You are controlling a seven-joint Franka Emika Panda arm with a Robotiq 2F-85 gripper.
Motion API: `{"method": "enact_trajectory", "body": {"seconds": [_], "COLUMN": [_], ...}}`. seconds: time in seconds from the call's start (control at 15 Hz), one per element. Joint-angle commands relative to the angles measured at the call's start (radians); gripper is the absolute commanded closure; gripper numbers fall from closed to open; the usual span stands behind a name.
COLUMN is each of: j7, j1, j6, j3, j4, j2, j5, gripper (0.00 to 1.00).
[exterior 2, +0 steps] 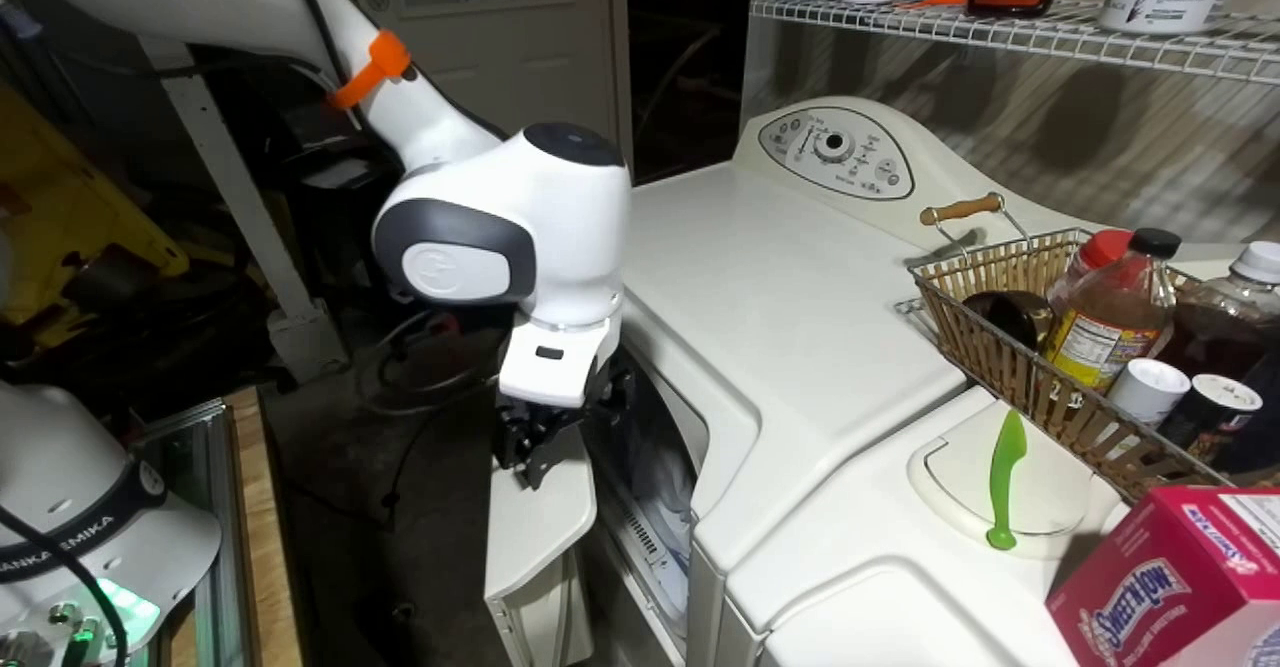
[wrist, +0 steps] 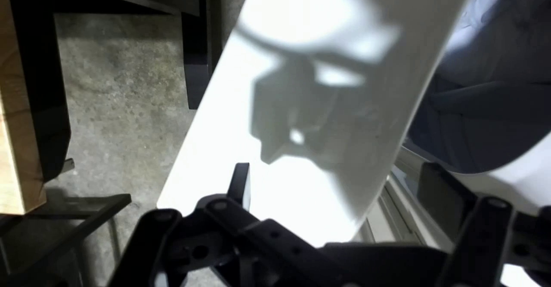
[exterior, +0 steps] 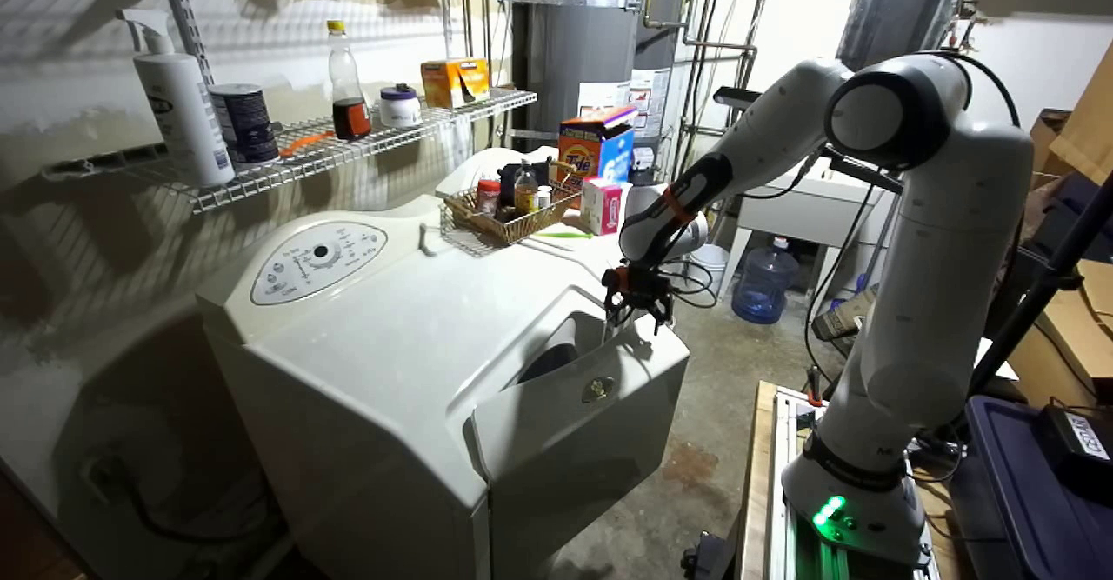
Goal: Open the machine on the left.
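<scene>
With clock positions read from the middle of each view, the machine (exterior: pixel 391 328) is found at eight o'clock in an exterior view, its round dial (exterior: pixel 322 252) at nine. Its front door (exterior: pixel 574 441) is tilted outward at the top, and a gap is shown between door and body — in the wrist view a dark opening (wrist: pixel 486 123) is seen there at three o'clock. The gripper (wrist: pixel 335 177) is held at the door's upper edge by the white arm (exterior: pixel 943 250), which is carried on a wood-edged tabletop (exterior 2: pixel 258 517), at eight in an exterior view. The jaws are spread wide: in the wrist view one jaw is seen at seven o'clock over the white of the door, the other at four over the gap, the door's edge between them. Whether the door is touched by either jaw cannot be told. In an exterior view a neighbouring appliance (exterior 2: pixel 870 537) is set close beside the machine; a green utensil (exterior 2: pixel 1003 477) and a pink Sweet'N Low box (exterior 2: pixel 1135 607) are borne on it at four o'clock, and near the seam — at three — a basket (exterior 2: pixel 1000 372) is stood with bottles (exterior 2: pixel 1115 312) in it. On a wire shelf (exterior: pixel 326 159) at ten o'clock in an exterior view, a spray bottle (exterior: pixel 181 110) and an orange box (exterior: pixel 454 83) are stood.
</scene>
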Motion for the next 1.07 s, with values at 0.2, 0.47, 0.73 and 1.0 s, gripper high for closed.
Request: {"method": "enact_trajectory", "body": {"seconds": [0.2, 0.47, 0.73, 1.0], "j7": [-0.149, -0.339, -0.516, -0.649], "j1": [-0.018, -0.018, -0.011, -0.013], "j6": [-0.005, 0.12, 0.259, 0.079], "j3": [0.051, 0.085, 0.105, 0.112], "j4": [-0.036, -0.006, -0.004, 0.014], "j2": [-0.187, -0.132, -0.051, -0.014], "j5": [-0.161, -0.125, -0.064, -0.023], "gripper": [0.0, 0.0, 0.0, 0.0]}}
